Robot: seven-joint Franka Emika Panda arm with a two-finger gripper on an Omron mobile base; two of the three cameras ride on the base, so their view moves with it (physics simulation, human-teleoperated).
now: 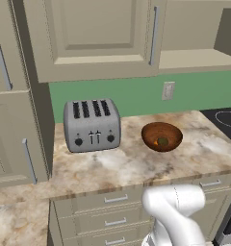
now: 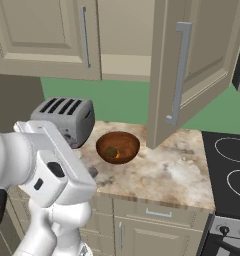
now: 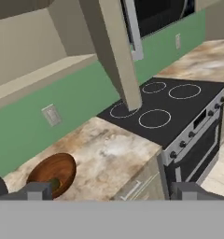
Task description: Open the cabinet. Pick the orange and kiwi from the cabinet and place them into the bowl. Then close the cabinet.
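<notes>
Cabinet [image 2: 52, 35] hangs on the wall above the bowl [image 2: 117, 146], and its right door [image 2: 184, 70] stands swung out over the counter [image 2: 167, 175], to the right of the bowl. Inside the bowl lie the kiwi [image 2: 110, 151] and the orange [image 2: 117, 156], so I judge the step in hand is closing that door. The gripper [image 3: 111, 190] is released, fingers wide and holding nothing, and looks past the bowl toward the stove [image 3: 165, 107]. To do it well, the arm should reach the outer face of the door near its handle [image 2: 178, 75] and push steadily toward the cabinet, keeping above the bowl and the toaster [image 2: 67, 117] left of it.
</notes>
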